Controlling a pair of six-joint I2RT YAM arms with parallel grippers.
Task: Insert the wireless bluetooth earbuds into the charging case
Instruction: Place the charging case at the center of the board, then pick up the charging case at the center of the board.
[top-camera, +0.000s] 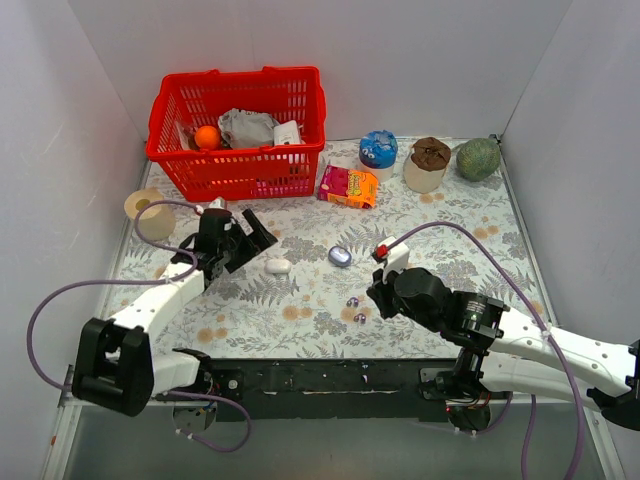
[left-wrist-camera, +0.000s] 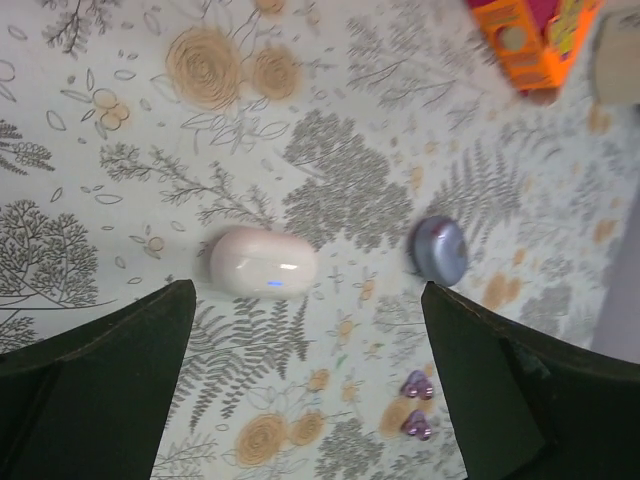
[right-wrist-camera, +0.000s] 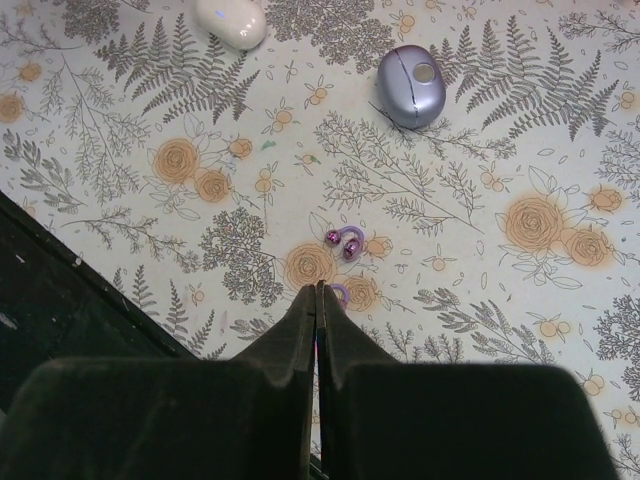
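The charging case (top-camera: 340, 256) (right-wrist-camera: 411, 85) (left-wrist-camera: 438, 248), a lavender-blue pebble, lies with its lid down near the middle of the floral mat. Two purple earbuds (top-camera: 352, 301) (left-wrist-camera: 418, 385) sit on the mat in front of it. In the right wrist view one earbud (right-wrist-camera: 343, 241) is in plain sight and the other (right-wrist-camera: 339, 292) peeks from behind the fingertips. My right gripper (top-camera: 377, 296) (right-wrist-camera: 320, 290) is shut, with nothing seen between its fingers, just right of the buds. My left gripper (top-camera: 250, 243) (left-wrist-camera: 305, 400) stands wide open above the mat, left of the case.
A white capsule-shaped object (top-camera: 278, 266) (left-wrist-camera: 263, 262) lies left of the case, under my left gripper. At the back stand a red basket (top-camera: 240, 175), an orange snack pack (top-camera: 348, 186), a blue cup (top-camera: 378, 150), a brown-topped cup (top-camera: 428, 163) and a green melon (top-camera: 478, 158). A tape roll (top-camera: 150, 212) sits far left.
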